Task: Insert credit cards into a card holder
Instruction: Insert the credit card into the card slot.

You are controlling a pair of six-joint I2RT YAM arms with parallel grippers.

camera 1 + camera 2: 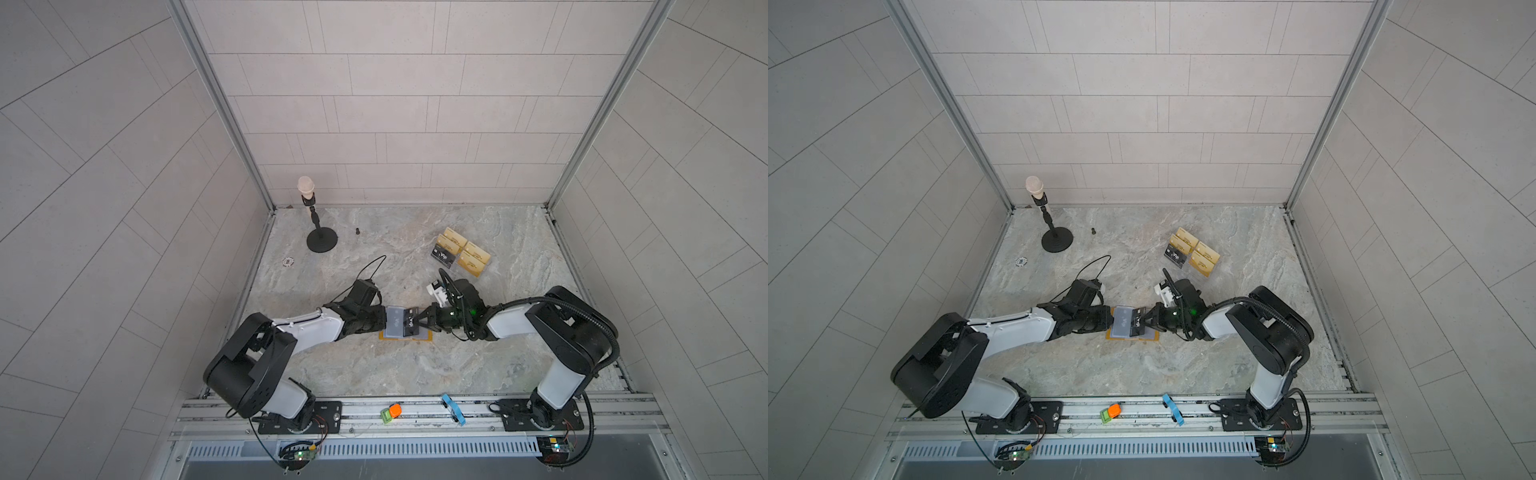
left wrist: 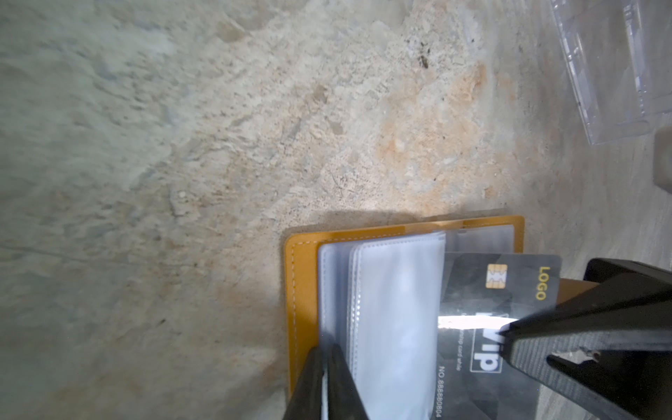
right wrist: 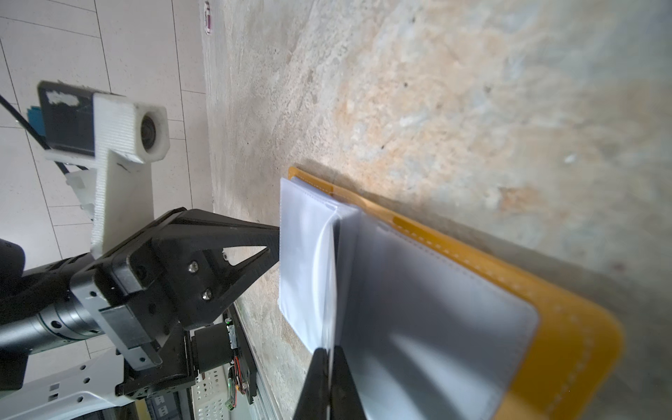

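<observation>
The mustard-yellow card holder (image 1: 390, 337) (image 1: 1113, 338) lies open on the stone table, its clear sleeves fanned up. My left gripper (image 1: 385, 320) (image 2: 327, 363) comes in from the left and is shut on the edge of a clear sleeve (image 2: 392, 309). My right gripper (image 1: 420, 318) (image 3: 329, 360) comes in from the right and is shut on a black Vip credit card (image 1: 410, 325) (image 2: 491, 291). The card's far end lies among the sleeves. Faint Vip lettering (image 1: 397, 322) shows through a sleeve. Another black Vip credit card (image 1: 441, 254) stands in the acrylic stand.
A clear acrylic stand (image 2: 618, 72) with gold cards (image 1: 471, 257) sits behind the right arm. A microphone on a round base (image 1: 321, 241), a small black screw (image 1: 356, 231) and a round disc (image 1: 287, 261) lie at the back left. Orange-green (image 1: 391, 411) and blue (image 1: 453, 409) pieces rest on the front rail.
</observation>
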